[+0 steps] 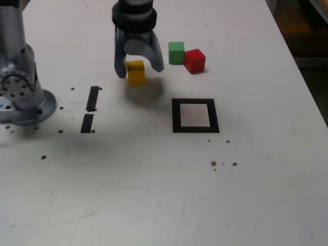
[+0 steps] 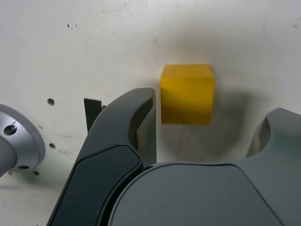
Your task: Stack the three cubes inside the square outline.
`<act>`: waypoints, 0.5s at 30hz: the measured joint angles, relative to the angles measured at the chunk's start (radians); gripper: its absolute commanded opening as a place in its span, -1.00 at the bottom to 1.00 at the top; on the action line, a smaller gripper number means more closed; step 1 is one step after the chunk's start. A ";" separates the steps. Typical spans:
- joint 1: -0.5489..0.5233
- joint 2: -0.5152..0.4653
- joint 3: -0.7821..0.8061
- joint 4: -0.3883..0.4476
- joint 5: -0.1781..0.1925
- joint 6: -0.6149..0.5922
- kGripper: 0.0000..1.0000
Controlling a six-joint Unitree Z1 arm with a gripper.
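Observation:
The yellow cube (image 1: 136,72) (image 2: 187,94) rests on the white table between the two fingers of my gripper (image 1: 138,66) (image 2: 211,122). The jaws stand open. One finger (image 2: 141,117) is close beside the cube and the other (image 2: 277,132) is well apart from it. The green cube (image 1: 176,52) and the red cube (image 1: 194,60) sit side by side, nearly touching, to the exterior view's right of the gripper. The square outline (image 1: 177,115), black tape around a pale square, lies nearer the camera, right of the yellow cube, with nothing inside it.
The arm's grey base (image 1: 20,87) stands at the exterior view's left. Two short black tape strips (image 1: 93,98) (image 1: 87,123) lie between the base and the outline. Small dark specks dot the table. The table's right edge (image 1: 307,82) runs past the cubes.

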 measured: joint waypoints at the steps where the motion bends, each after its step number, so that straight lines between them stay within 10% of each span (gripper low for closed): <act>1: -0.010 -0.005 -0.033 0.034 -0.002 -0.007 0.86; 15: -0.042 0.255 -0.498 0.354 -0.040 -0.159 0.86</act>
